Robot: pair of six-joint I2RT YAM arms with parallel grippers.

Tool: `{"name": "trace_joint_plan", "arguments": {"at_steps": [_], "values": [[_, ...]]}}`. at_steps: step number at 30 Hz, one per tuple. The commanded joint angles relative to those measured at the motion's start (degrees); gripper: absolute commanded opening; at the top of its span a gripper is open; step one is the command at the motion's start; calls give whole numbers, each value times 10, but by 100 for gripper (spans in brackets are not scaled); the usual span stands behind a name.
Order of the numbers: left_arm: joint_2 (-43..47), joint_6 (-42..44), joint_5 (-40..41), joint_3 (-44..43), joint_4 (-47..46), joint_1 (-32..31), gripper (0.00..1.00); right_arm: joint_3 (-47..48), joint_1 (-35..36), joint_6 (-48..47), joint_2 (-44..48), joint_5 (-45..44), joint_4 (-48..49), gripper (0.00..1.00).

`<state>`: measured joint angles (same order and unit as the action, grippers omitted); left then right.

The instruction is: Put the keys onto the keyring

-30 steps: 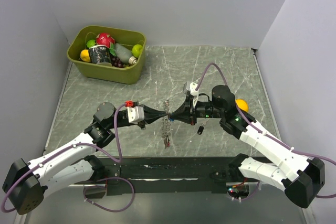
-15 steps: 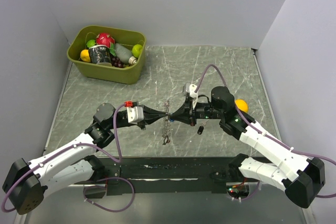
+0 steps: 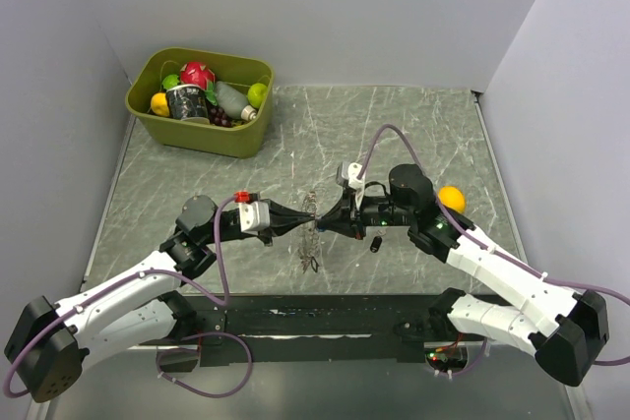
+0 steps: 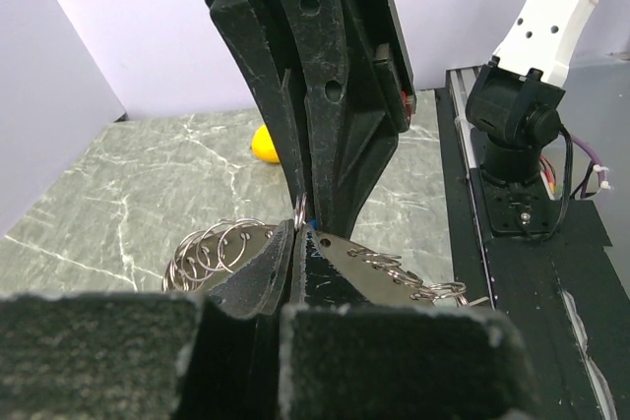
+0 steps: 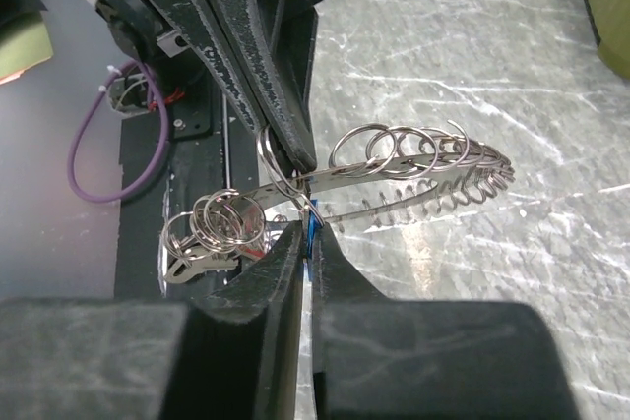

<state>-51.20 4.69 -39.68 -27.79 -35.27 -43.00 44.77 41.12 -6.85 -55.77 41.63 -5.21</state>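
My left gripper (image 3: pixel 306 211) and right gripper (image 3: pixel 321 219) meet tip to tip above the table's middle. The left gripper (image 4: pixel 297 229) is shut on one steel keyring (image 4: pixel 298 210) of a curved metal strip (image 4: pixel 384 265) that carries several rings. The strip (image 3: pixel 310 245) hangs below the tips. The right gripper (image 5: pixel 309 231) is shut on a blue-headed key (image 5: pixel 312 228), its tip against the held keyring (image 5: pixel 273 166). A silver key (image 5: pixel 192 265) hangs from rings at the strip's (image 5: pixel 404 172) low end. A black-headed key (image 3: pixel 375 243) lies on the table under the right wrist.
A green bin (image 3: pixel 228 137) of fruit and cans stands at the back left. An orange ball (image 3: pixel 452 198) lies beside the right arm and shows in the left wrist view (image 4: pixel 263 144). The black base plate (image 3: pixel 315 312) runs along the near edge.
Both gripper tips have stayed almost in place, still touching. The hanging strip of rings has swung slightly to the left.
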Motion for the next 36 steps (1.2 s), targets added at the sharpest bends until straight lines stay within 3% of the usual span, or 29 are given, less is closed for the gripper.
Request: {"name": "trace_joint_plan", "arguments": {"at_steps": [1, 3, 6, 9, 15, 19, 29, 34, 36], "values": [[21, 4, -6, -13, -56, -3, 1, 7, 5, -2, 6, -27, -16, 24], [23, 12, -1, -10, -45, -2, 1, 1, 5, 7, 27, -28, -7, 35], [28, 25, -1, -15, -24, -3, 1, -5, 4, 18, 58, -49, 5, 59], [31, 47, -4, -18, 9, -2, 1, -14, 3, 35, 87, -66, 23, 75], [34, 80, -11, -33, 81, -3, 1, -8, -8, 91, 104, -136, 34, 92], [38, 78, -5, -28, 83, -3, 1, 6, -21, 131, 89, -175, 26, 95], [31, 110, -4, -46, 141, -3, 1, 60, -36, 209, 15, -169, -2, 98], [30, 113, -7, -45, 136, -3, 1, 78, -36, 229, -16, -152, -18, 93], [29, 114, -5, -45, 134, -2, 1, 87, -37, 239, -31, -142, -23, 87]]}}
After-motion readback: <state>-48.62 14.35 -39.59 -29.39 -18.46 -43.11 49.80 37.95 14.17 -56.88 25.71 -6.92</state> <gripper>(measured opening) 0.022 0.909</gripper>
